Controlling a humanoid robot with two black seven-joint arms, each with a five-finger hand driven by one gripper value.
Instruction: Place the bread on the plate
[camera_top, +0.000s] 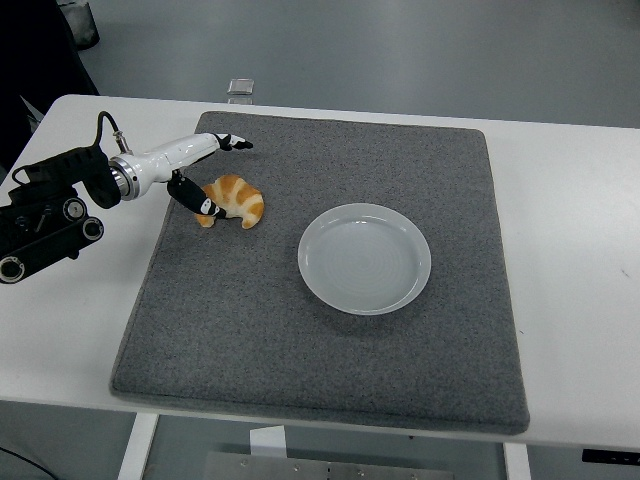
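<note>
Closest to me, the white table's (590, 300) near edge runs along the bottom, and almost all of its middle is covered by a big grey felt mat (300, 340) lying flat. On the mat, a little right of centre, sits a pale round plate (365, 258) with nothing on it. Further back and to the left, still on the mat and well apart from the plate, lies the bread (235, 200), a golden croissant with its curved back towards the far side and its two tips pointing my way. The robot's left arm (60, 205) reaches in from the left edge, low over the table, its black joints leading to a white forearm. The left hand (195, 170) is right at the croissant: the thumb (205, 205) is down against the croissant's left end, while the other fingers (235, 143) stretch out beyond it on the far side, spread apart from the thumb and not closed on the bread. A small clear object (240, 88) sits at the table's far edge, too small to make out.
</note>
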